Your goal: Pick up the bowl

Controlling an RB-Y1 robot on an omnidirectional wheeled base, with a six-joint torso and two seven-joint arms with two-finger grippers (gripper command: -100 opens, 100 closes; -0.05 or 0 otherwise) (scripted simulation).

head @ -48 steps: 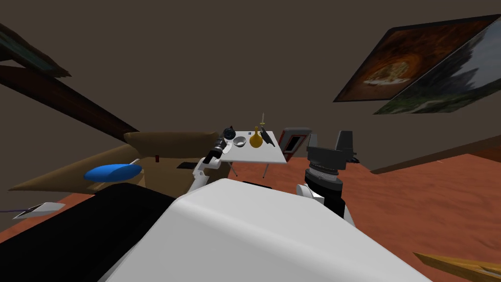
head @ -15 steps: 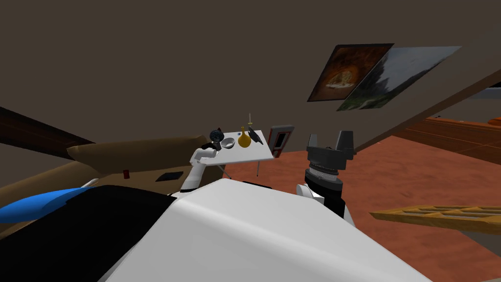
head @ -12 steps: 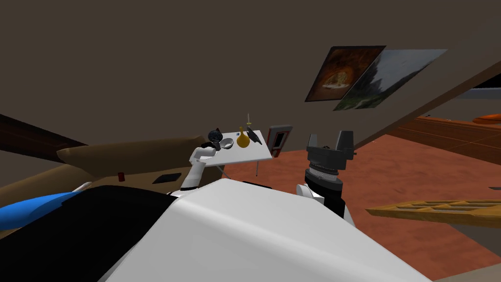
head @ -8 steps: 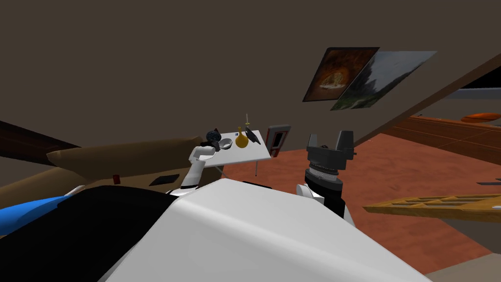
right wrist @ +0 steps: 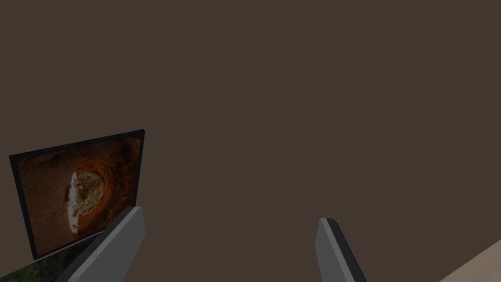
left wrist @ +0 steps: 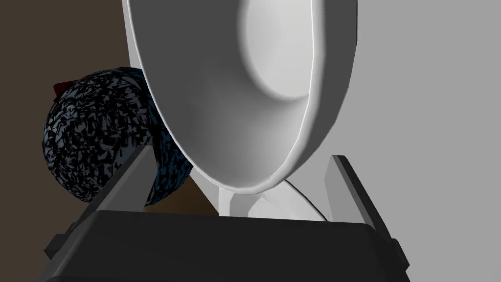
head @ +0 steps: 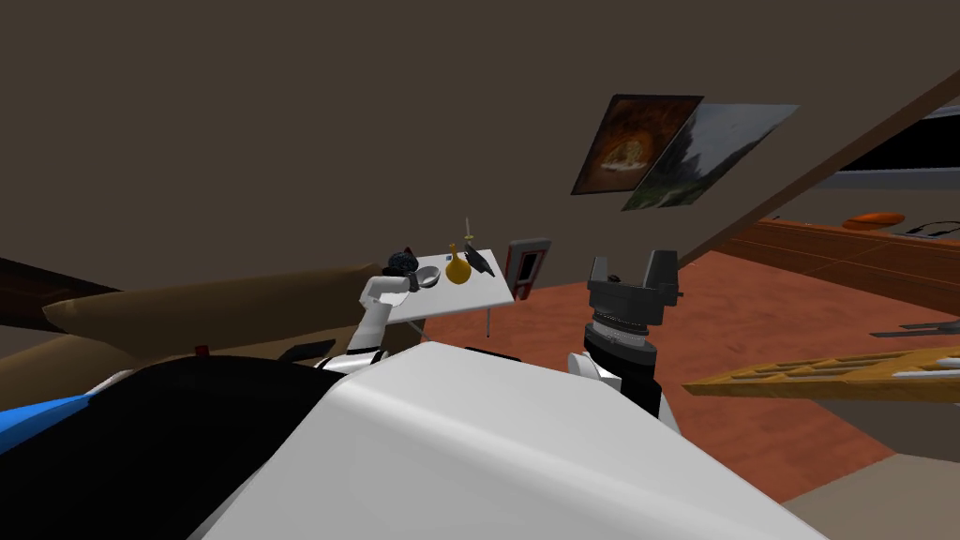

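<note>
A white bowl [head: 427,276] stands on a small white table [head: 469,298] near its left edge. In the left wrist view the bowl [left wrist: 220,98] looms very close. Its rim dips between the two fingers of my left gripper [left wrist: 235,178], which stands open, both fingers apart from the bowl's sides. In the head view my left gripper [head: 411,279] is at the table's left edge, right beside the bowl. My right gripper [head: 630,270] is raised over my right side. The right wrist view shows the right gripper [right wrist: 225,247] open, with nothing between its fingers.
A dark speckled round object [left wrist: 98,132] sits right behind the bowl, close to one left finger. On the table also stand a yellow vase [head: 457,269], a black object [head: 480,262] and a thin candle [head: 467,228]. A brown sofa [head: 216,300] runs along the left.
The whole head view has slid left, so my head or base has turned. My left gripper has stayed at the bowl, and the right arm holds its pose.
</note>
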